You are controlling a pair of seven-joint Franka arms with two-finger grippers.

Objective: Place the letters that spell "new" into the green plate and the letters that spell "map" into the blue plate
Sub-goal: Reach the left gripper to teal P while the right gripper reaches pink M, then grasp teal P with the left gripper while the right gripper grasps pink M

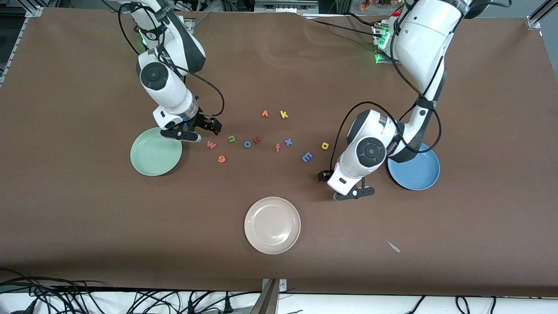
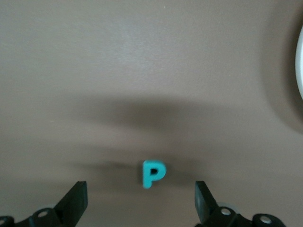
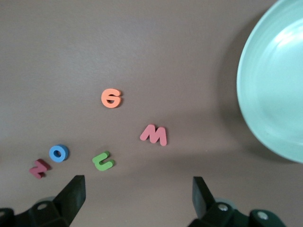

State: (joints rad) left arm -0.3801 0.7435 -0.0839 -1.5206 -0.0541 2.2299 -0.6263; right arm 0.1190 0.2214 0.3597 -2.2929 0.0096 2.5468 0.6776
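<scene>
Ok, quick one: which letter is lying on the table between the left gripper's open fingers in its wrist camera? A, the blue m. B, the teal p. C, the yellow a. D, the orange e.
B: the left wrist view shows the teal p on the bare brown table, lying between the open fingers of the left gripper, with no other letter in that view.

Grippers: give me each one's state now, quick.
Left gripper: open, empty, over the teal p.
Right gripper: open, empty, beside the green plate.
</scene>
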